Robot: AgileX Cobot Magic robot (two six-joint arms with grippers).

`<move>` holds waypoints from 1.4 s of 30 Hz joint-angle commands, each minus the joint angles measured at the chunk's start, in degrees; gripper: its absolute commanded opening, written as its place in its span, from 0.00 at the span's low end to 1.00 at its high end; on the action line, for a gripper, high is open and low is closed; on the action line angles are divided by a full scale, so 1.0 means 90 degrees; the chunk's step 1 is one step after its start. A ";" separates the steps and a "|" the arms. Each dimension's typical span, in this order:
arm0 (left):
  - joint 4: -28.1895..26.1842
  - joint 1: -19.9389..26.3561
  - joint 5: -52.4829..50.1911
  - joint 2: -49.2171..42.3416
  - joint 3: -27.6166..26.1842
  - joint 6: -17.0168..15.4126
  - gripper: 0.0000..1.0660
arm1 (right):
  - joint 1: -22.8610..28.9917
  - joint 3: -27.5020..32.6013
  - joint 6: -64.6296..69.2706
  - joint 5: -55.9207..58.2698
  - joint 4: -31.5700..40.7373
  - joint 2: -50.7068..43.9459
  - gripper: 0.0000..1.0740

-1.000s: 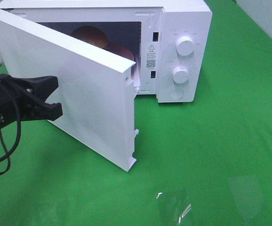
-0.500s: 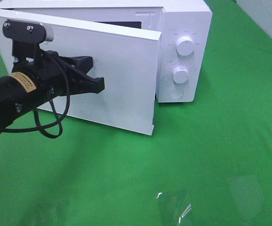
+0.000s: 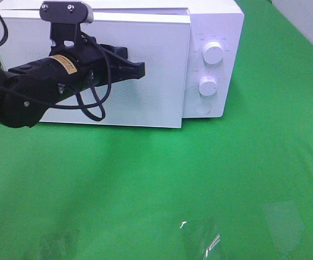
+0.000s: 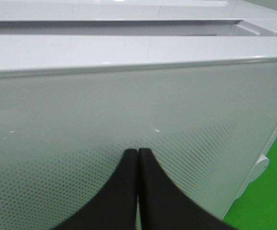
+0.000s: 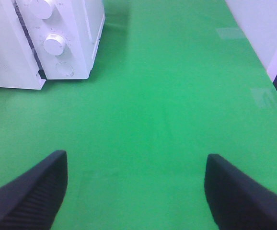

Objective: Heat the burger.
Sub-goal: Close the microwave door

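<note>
Now, microwave door (image 3: 162, 100), ajar a moment ago, pushed nearly flush by left gripper (image 3: 141, 70), jaws pressed together and empty; burger unseen, presumably inside behind it; right gripper (image 5: 136, 191) splayed, idle; dials (image 3: 214, 54) at door's 3 o'clock likely next.

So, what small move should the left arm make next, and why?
Probably press the door in a little. The shut left fingers touch its front, and the left wrist view shows a dark gap between the door's top edge and the microwave body, so it seems not fully latched.
</note>
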 commanded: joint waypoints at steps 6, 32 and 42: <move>-0.0108 -0.0045 0.0376 0.0337 -0.0668 0.0000 0.00 | -0.0019 0.0013 0.0000 -0.0045 0.0006 -0.0172 0.70; -0.1025 0.0025 0.0783 0.0834 -0.1541 0.0821 0.00 | -0.0019 0.0013 -0.0006 -0.0045 0.0006 -0.0172 0.70; -0.1006 -0.0458 0.1783 0.0433 -0.1522 0.0834 0.00 | -0.0019 0.0013 -0.0006 -0.0045 0.0006 -0.0172 0.70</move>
